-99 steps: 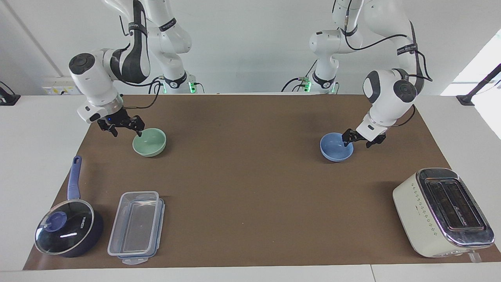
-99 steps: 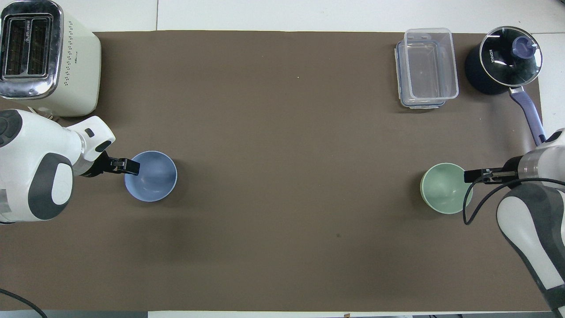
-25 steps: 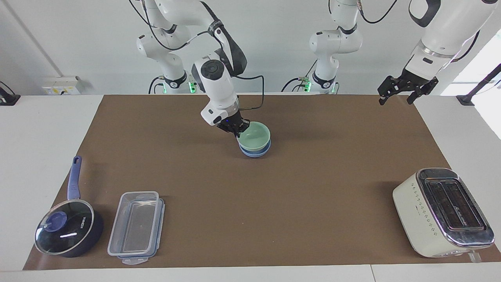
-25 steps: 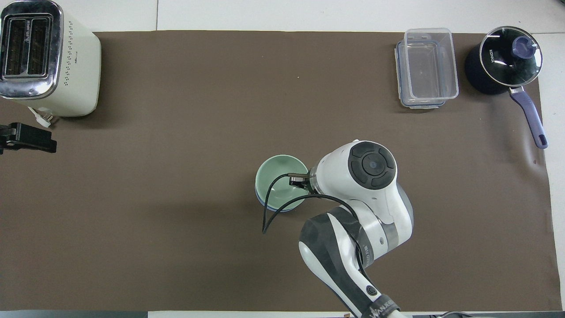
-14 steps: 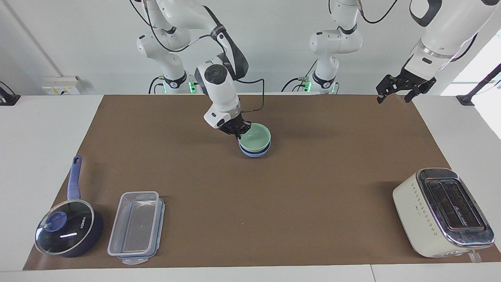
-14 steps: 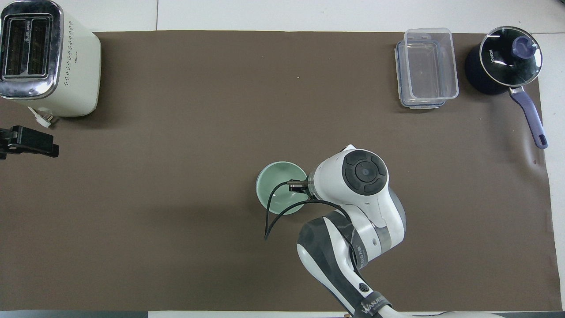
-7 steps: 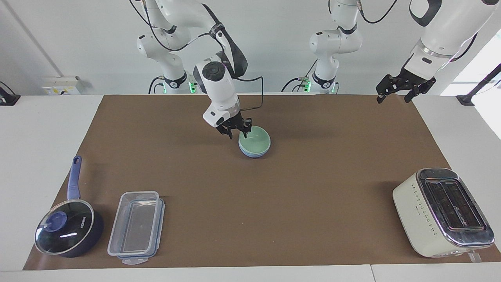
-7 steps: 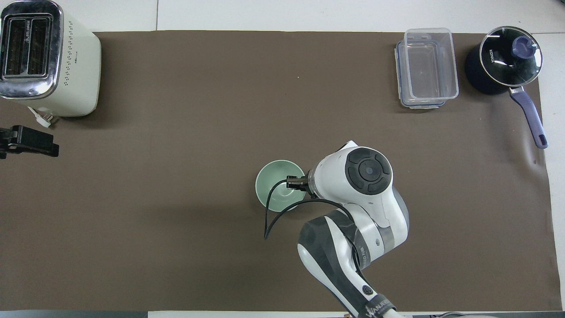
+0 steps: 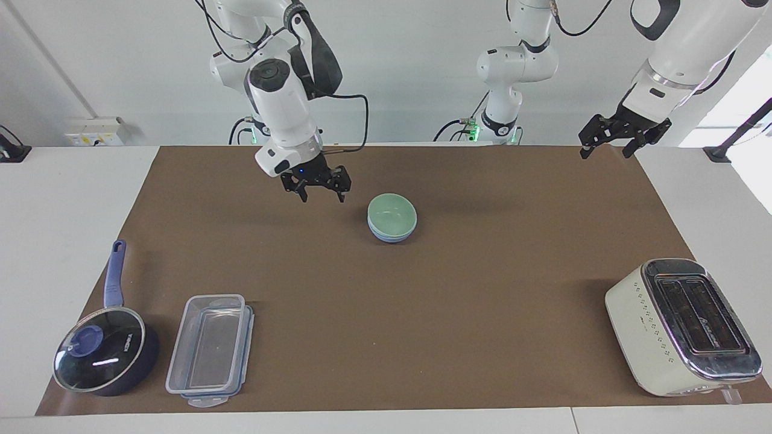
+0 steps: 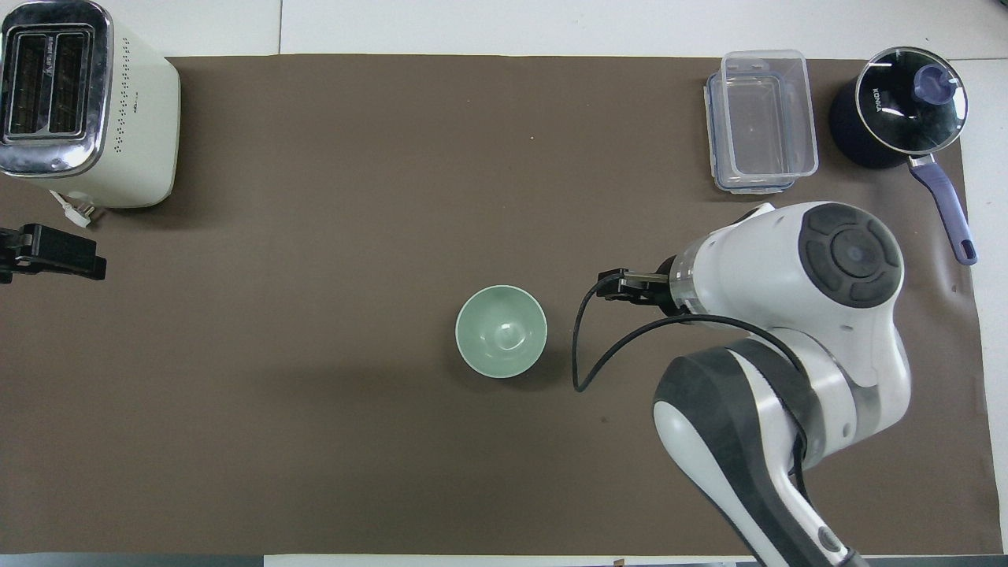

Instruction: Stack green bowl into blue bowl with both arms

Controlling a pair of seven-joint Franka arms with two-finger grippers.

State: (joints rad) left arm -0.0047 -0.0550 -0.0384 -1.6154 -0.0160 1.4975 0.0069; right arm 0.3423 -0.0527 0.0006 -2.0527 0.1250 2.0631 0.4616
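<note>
The green bowl (image 9: 392,212) is pale mint, and the blue bowl (image 9: 391,237) under it shows only a periwinkle edge. The mat (image 9: 422,337) is plain brown. The toaster (image 9: 681,325) is cream with a chrome top. The saucepan (image 9: 105,355) is dark blue. The box (image 9: 208,348) is clear.

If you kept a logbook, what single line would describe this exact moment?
green bowl: nested in blue bowl | right gripper: open, above the mat beside bowls | left gripper: open, waiting
</note>
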